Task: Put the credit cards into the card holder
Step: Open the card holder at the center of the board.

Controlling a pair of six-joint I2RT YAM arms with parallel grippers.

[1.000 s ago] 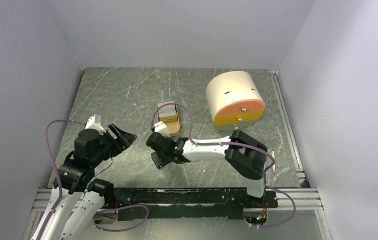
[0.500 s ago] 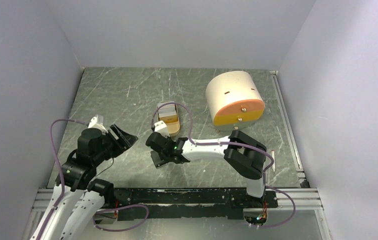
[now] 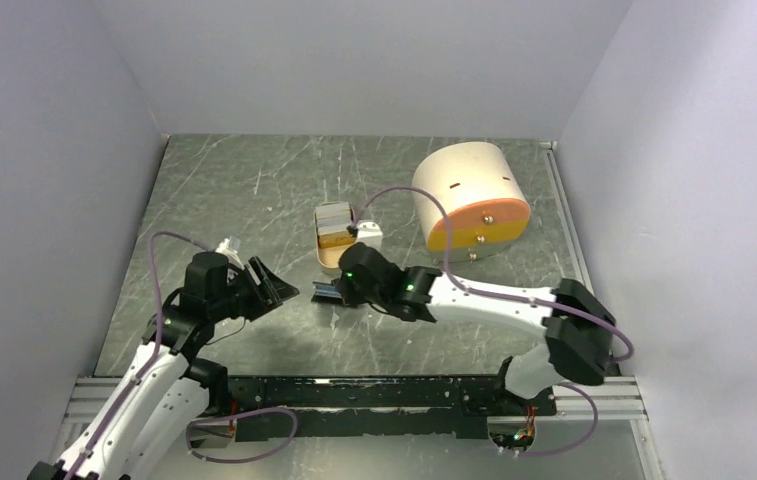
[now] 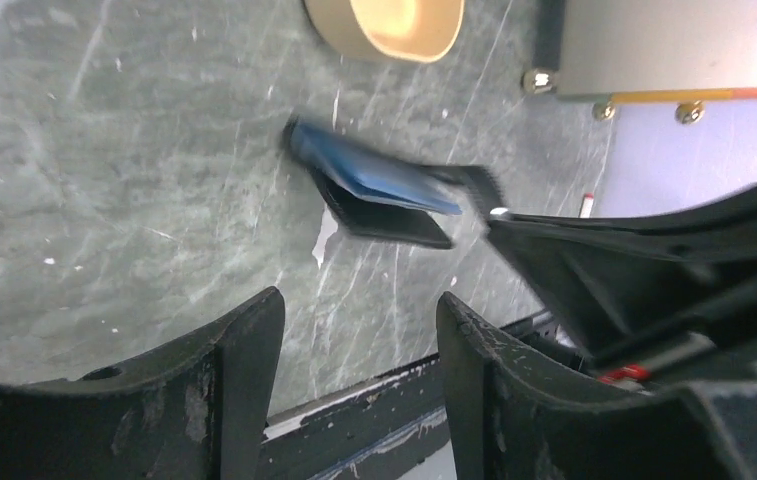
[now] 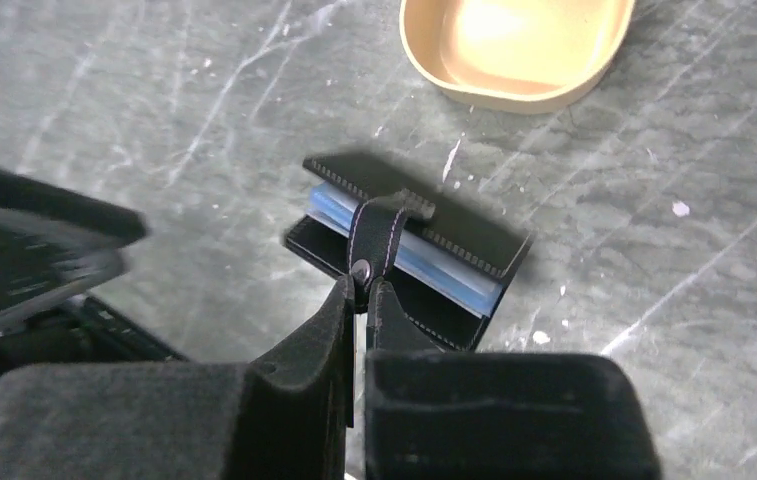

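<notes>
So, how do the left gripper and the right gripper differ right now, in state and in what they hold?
The left gripper stands open; the right gripper is shut. The left gripper holds nothing; the right gripper pinches the snap tab of the card holder. The left gripper is apart from the card holder; the right gripper touches it. Both are black and face the card holder.

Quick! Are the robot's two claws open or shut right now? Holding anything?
Left gripper: open, holding nothing.
Right gripper: shut, pinching the snap tab of the black card holder.
</notes>
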